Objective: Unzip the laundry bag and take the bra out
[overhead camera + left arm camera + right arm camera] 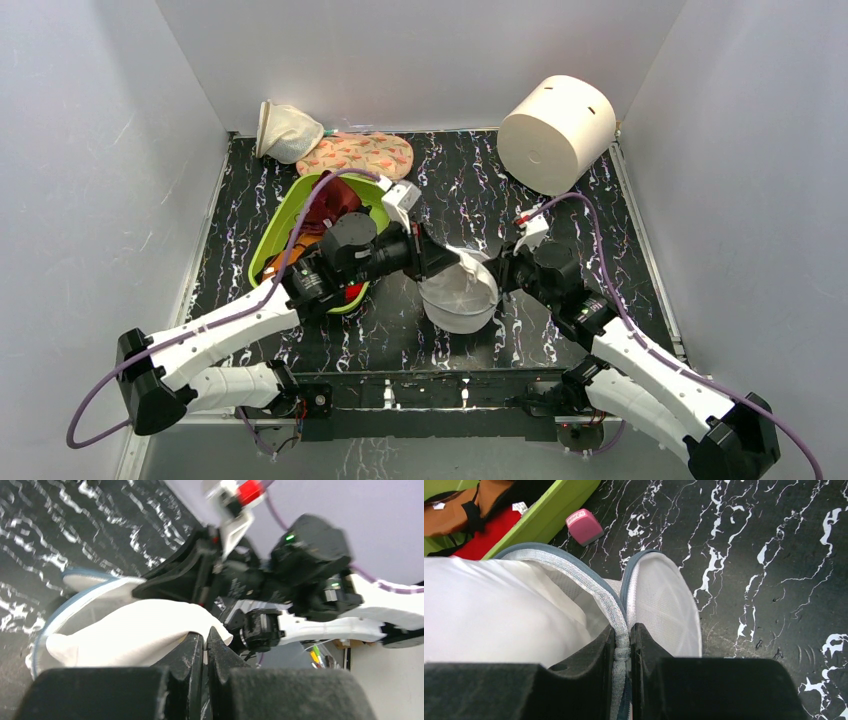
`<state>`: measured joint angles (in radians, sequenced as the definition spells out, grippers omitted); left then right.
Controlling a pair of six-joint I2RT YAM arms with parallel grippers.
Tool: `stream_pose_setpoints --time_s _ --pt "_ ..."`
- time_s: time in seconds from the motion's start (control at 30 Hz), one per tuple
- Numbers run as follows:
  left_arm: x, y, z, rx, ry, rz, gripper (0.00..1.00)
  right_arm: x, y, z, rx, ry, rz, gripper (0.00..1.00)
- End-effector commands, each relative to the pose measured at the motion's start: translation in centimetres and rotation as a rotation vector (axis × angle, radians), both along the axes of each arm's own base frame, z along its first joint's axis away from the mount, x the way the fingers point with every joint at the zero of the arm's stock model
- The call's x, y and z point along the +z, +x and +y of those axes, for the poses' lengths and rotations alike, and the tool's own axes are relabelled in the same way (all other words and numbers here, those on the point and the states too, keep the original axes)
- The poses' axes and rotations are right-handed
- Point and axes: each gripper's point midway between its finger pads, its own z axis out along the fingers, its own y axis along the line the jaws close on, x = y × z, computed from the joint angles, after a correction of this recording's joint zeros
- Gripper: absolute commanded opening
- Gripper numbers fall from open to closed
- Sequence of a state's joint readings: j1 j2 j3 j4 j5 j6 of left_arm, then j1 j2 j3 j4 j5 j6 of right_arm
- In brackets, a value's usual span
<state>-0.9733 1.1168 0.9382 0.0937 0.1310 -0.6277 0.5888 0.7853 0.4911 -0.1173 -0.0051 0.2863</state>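
The laundry bag (462, 302), round white mesh with a grey-blue rim, lies at the table's middle between both arms, its two halves parted. My left gripper (452, 262) is shut on a fold of smooth white cloth, apparently the bra (125, 630), which comes out over the bag's rim (70, 607); the left wrist view shows the jaws (205, 639) pinching it. My right gripper (498, 276) is shut on the bag's woven rim tape (621, 625), jaws closed around it (623, 632). The bra (489, 610) lies along the bag's back right side; the mesh lid (664, 605) lies open to the right.
A lime green bin (285, 215) with red and brown garments sits left of the bag. A pink patterned cloth (360, 155) and a cream cone pouch (285, 130) lie at the back left. A big white cylinder (555, 130) stands back right. A small pink block (584, 526) lies beside the bin.
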Motion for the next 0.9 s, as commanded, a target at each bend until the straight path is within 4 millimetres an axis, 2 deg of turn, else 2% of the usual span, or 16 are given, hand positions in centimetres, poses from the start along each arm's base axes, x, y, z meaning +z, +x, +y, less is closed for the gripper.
stream_pose_setpoints --time_s 0.0,0.07,0.13,0.27,0.37,0.5,0.6,0.7,0.87 --pt "6.9 -1.0 -0.2 -0.076 -0.078 -0.111 0.0 0.3 0.4 -0.6 -0.033 -0.004 -0.036 0.0" --pt "8.3 -0.2 0.2 -0.041 -0.047 -0.152 0.0 0.3 0.6 -0.8 -0.043 -0.009 -0.04 0.0" --pt "10.6 0.8 0.4 -0.014 -0.008 -0.203 0.0 0.2 0.6 -1.1 -0.059 -0.015 -0.04 0.0" --pt "12.7 2.1 0.2 0.014 0.056 -0.251 0.0 0.2 0.5 -1.0 -0.047 -0.005 -0.05 0.0" --pt "13.1 3.6 0.7 0.091 0.105 -0.24 0.0 0.4 0.6 -1.1 -0.059 -0.001 -0.066 0.0" --pt "11.6 5.6 2.2 0.188 0.194 -0.204 0.0 0.2 0.6 -0.9 -0.043 -0.003 -0.065 0.0" --pt "11.1 7.1 4.3 0.25 0.223 -0.161 0.0 0.2 0.6 -0.8 -0.04 -0.005 -0.064 0.0" --pt "10.3 9.3 7.6 0.332 0.27 -0.12 0.0 0.2 0.6 -0.9 -0.043 -0.006 -0.065 0.0" --pt "7.3 12.2 15.2 0.555 0.498 -0.048 0.0 0.5 0.4 -0.9 -0.034 0.004 -0.076 0.0"
